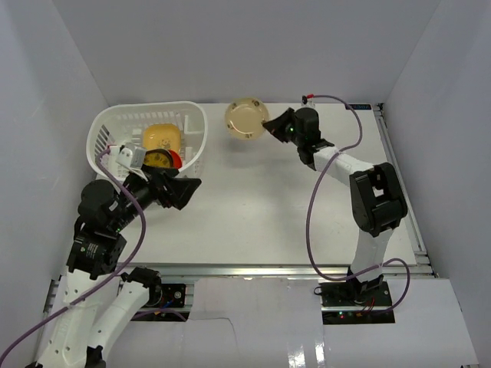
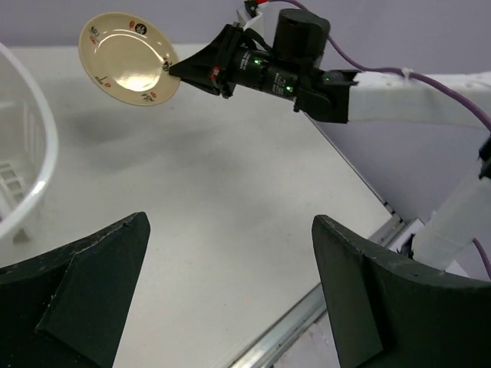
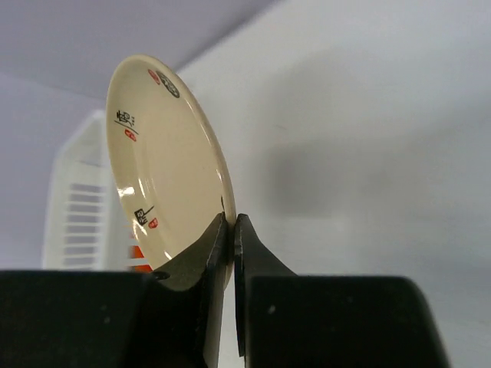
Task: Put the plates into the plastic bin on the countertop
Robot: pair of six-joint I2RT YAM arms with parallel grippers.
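My right gripper is shut on the rim of a cream round plate with small red and black marks. It holds the plate tilted above the far middle of the countertop. In the right wrist view the fingers pinch the plate at its lower edge, at my right gripper. The plastic bin stands at the far left and holds a yellow plate, a patterned plate and an orange-red plate. My left gripper is open and holds nothing, just in front of the bin.
The left wrist view shows the held plate, my right gripper, the bin's rim at the left and my left gripper over bare countertop. A metal edge rail runs along the table. White walls enclose the table.
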